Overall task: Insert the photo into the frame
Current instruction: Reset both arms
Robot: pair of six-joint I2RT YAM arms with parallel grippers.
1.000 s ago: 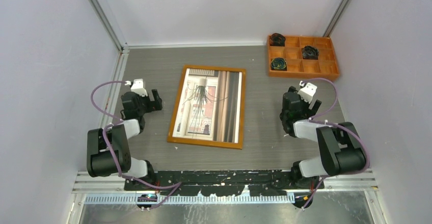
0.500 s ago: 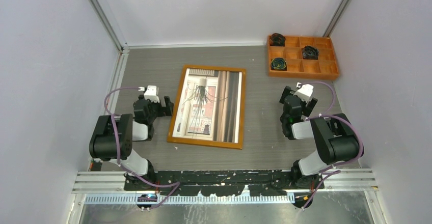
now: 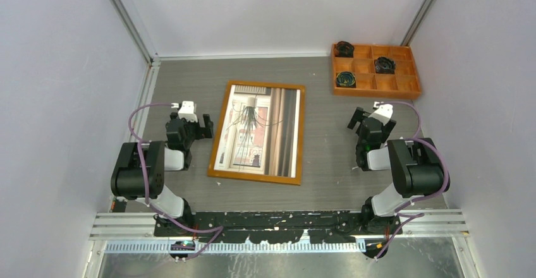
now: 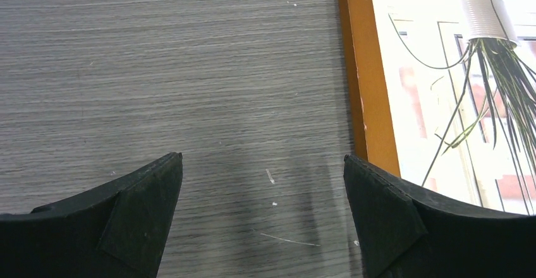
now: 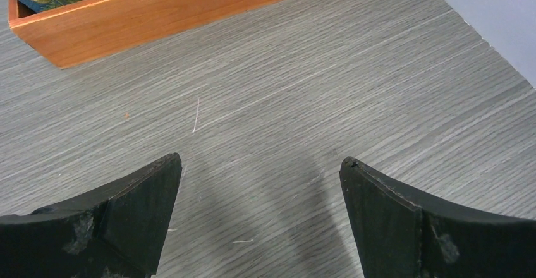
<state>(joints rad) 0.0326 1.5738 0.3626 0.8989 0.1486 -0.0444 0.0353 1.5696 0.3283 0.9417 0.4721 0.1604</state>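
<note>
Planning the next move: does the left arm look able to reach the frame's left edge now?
Probably yes: the left gripper hangs open beside the frame, only table between them.

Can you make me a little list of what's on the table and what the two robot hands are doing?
table: grey, wood-grain
frame: orange-brown, lying flat mid-table
photo: plant at a window, lying inside the frame's border
left gripper: open, empty, low by the frame's left edge
right gripper: open, empty, over bare table near the tray
tray: orange, far right corner, dark round things in three compartments
</note>
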